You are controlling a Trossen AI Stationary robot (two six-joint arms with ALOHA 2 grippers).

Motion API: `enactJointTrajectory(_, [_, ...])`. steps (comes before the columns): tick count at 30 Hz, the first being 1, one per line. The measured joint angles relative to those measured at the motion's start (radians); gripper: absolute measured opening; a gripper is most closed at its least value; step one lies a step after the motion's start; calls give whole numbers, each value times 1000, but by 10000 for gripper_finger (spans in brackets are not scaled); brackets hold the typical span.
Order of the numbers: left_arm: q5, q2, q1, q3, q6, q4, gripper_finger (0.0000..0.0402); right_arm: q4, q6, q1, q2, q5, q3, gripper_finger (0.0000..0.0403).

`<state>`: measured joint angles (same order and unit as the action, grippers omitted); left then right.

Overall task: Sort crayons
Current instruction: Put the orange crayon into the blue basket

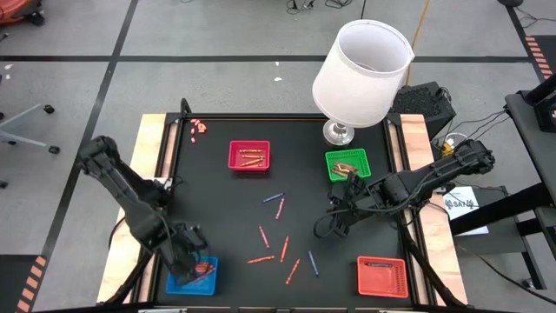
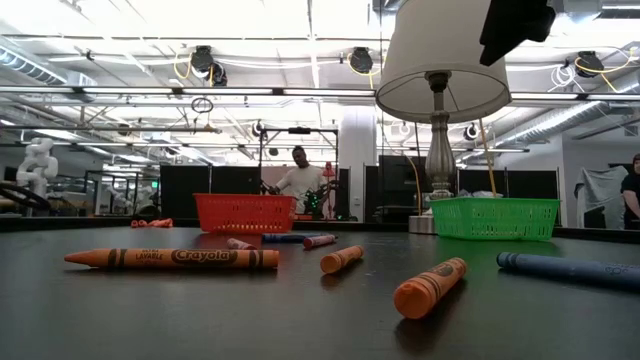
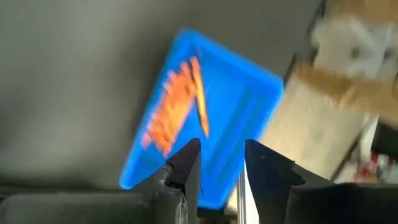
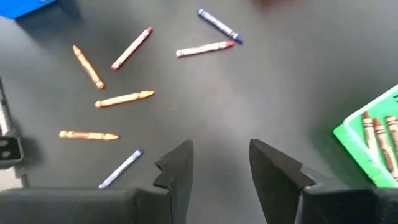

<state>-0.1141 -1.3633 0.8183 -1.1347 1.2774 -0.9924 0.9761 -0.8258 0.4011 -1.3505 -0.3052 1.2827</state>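
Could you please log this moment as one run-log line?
left pincer: open over blue tray | right pincer: open, empty, beside green tray | crayons: loose mid-table

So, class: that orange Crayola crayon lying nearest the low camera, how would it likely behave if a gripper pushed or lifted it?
The orange Crayola crayon is a thin round stick lying on its side on the flat black table, so a sideways push would probably roll it. It looks stiff and straight, likely keeping its shape when lifted. Being slender wax, it seems light, and a hard squeeze might snap it.
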Motion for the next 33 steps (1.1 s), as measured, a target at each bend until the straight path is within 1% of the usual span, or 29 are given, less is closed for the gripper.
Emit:
enactJointTrajectory(4, [135, 60, -67, 0, -25, -43, 118, -3, -13, -1, 0, 47, 0, 144])
enactJointTrajectory(7, [218, 85, -120, 0, -93, -52, 118, -3, -84, -9, 0, 49, 0, 144])
enactJointTrajectory(9, [247, 89, -158, 0, -150, -50, 120, -3, -136, -16, 0, 51, 0, 144])
enactJointTrajectory(12, [274, 88, -212, 0, -250, -43, 129, -6, -186, -29, 0, 108, 0, 144])
enactJointTrajectory(15, [308, 83, -272, 0, -335, -16, 144, -6, -207, -32, 0, 165, 0, 144])
enactJointTrajectory(18, [341, 83, -327, 0, -386, 8, 160, -6, -211, -31, 0, 214, 0, 144])
enactJointTrajectory(20, [338, 80, -362, 0, -431, 37, 169, -5, -220, -31, 0, 229, 0, 144])
enactJointTrajectory(23, [299, 78, -399, 0, -539, 90, 175, -5, -231, -31, 0, 219, 0, 144])
enactJointTrajectory(26, [248, 79, -423, 0, -643, 192, 175, -6, -223, -31, 0, 172, 0, 144])
enactJointTrajectory(28, [249, 79, -430, 0, -719, 251, 175, -6, -220, -27, 0, 123, 0, 144])
enactJointTrajectory(31, [250, 58, -438, -1, -894, 325, 175, -23, -244, -14, -3, 46, 0, 144])
enactJointTrajectory(33, [263, 34, -439, -1, -1013, 347, 175, -48, -258, -11, -10, 35, 0, 144])
